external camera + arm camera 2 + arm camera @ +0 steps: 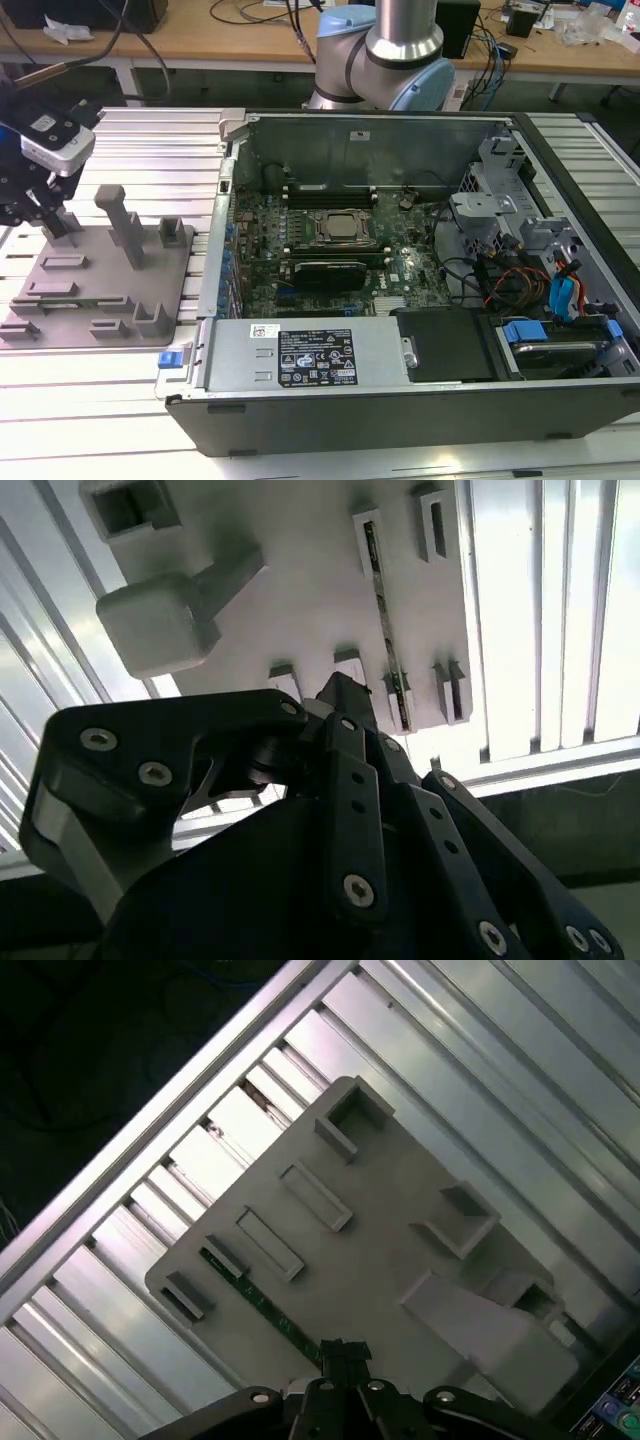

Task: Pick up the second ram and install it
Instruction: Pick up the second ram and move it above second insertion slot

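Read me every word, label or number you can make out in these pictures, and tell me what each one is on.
Nothing here reads clearly.
Big label on the power supply: print too small to read.
Small white sticker beside it: too small to read.
Motherboard markings: too small to read.
Ram in the grey fixture: no legible print.

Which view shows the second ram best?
Second wrist view: the second ram stands edge-on in the grey fixture, most of its length clear. The first wrist view shows its green edge ending at the gripper.
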Motion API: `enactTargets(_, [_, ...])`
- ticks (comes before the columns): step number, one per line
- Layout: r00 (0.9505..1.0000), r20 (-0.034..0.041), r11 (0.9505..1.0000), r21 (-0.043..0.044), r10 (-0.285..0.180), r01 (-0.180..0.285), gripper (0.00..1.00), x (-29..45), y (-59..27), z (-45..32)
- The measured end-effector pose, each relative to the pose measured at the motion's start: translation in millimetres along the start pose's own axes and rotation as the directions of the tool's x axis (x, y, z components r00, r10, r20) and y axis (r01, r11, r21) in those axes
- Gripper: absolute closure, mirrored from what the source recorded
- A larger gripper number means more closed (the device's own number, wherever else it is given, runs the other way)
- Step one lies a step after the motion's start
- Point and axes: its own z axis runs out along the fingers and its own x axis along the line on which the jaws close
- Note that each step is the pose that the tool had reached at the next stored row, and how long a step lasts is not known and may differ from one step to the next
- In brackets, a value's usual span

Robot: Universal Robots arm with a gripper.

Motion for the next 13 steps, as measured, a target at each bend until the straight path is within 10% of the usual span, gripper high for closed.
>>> enactTargets(5, [0.9931, -0.0026, 0.9931, -0.0021, -0.117, 0.117, 0.92, 0.0, 0.0, 2.3])
enactTargets(8, [0.9796, -0.0044, 0.9796, -0.0038, -0.201, 0.201, 0.92, 0.1, -0.1, 3.9])
enactTargets(12, [0.9263, -0.0080, 0.9263, -0.0078, -0.377, 0.377, 0.92, 0.1, -0.2, 7.2])
enactTargets(13, [0.9057, -0.0094, 0.9058, -0.0088, -0.424, 0.424, 0.92, 0.1, -0.2, 7.9])
